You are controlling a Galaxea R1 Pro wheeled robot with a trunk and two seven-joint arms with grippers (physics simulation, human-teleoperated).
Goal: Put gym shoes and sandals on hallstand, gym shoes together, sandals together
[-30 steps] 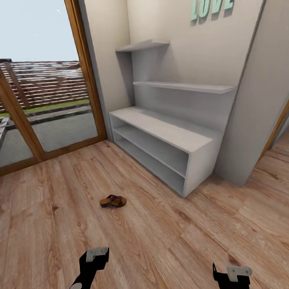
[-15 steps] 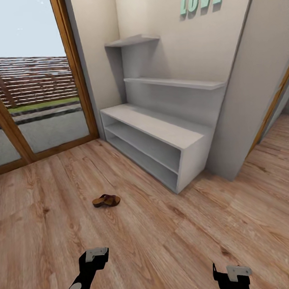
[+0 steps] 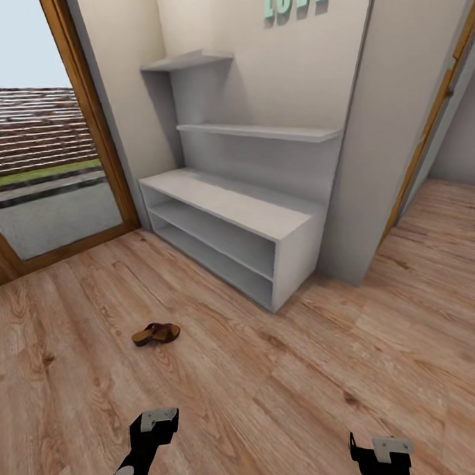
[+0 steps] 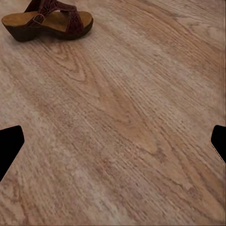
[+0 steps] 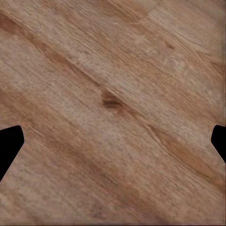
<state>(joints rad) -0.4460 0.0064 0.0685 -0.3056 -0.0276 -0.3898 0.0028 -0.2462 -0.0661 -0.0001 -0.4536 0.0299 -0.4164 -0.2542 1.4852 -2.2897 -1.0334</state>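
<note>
Approach to the first sandal, both grippers empty.

Left gripper (image 3: 155, 419) and right gripper (image 3: 382, 447) hang low over the corridor floor (image 3: 288, 402), fingers spread wide, ready to grasp; one sandal (image 3: 155, 333) lies ahead, the hallstand (image 3: 225, 203) beyond, shelves bare.

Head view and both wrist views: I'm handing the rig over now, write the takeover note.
Left hand open, holding nothing; right hand open, holding nothing. Both hang low over the corridor floor.
One brown sandal lies on the floor ahead of the left hand, apart from the hallstand.
Visible hallstand surfaces carry no shoes, so nothing is placed yet.
Left: rack this sandal, then find the other sandal and both gym shoes.
</note>
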